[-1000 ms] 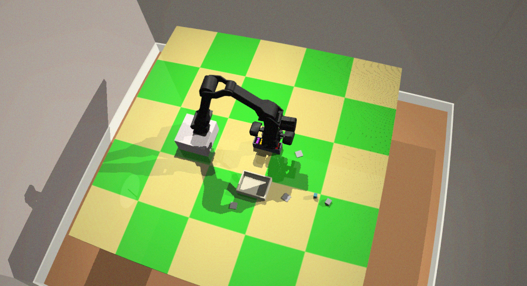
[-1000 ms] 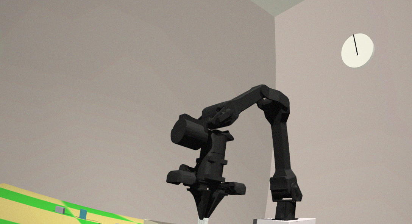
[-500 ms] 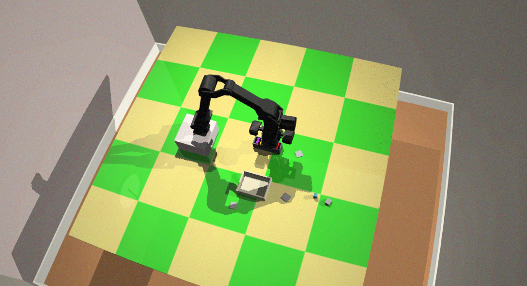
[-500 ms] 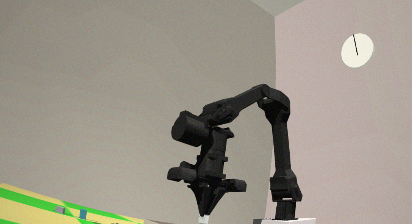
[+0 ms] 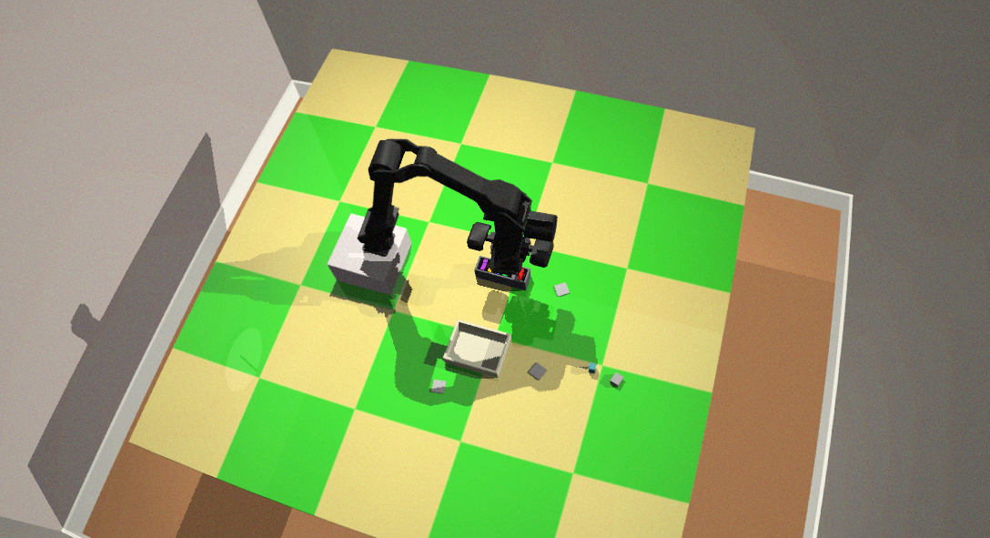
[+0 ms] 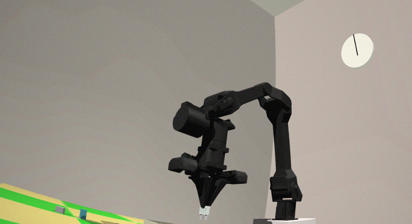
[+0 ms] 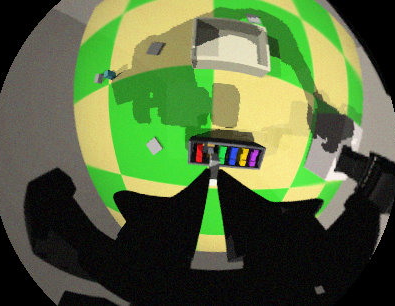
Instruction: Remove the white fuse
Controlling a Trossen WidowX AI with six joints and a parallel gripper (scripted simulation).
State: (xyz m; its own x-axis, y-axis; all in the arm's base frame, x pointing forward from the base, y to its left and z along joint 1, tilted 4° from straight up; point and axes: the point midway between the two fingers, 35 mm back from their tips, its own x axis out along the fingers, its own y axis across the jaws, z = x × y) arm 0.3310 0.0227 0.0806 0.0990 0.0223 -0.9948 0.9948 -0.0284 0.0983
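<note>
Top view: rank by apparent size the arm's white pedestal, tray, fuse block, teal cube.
1. white pedestal
2. tray, somewhat smaller
3. fuse block, partly hidden under the gripper, so its full extent is unsure
4. teal cube, tiny

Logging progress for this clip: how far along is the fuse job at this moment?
Done: the small white fuse is clamped in the black parallel-jaw gripper and hangs raised in the exterior view. In hand: lifting above the dark fuse block. Left: carry it to the open grey tray and release.
</note>
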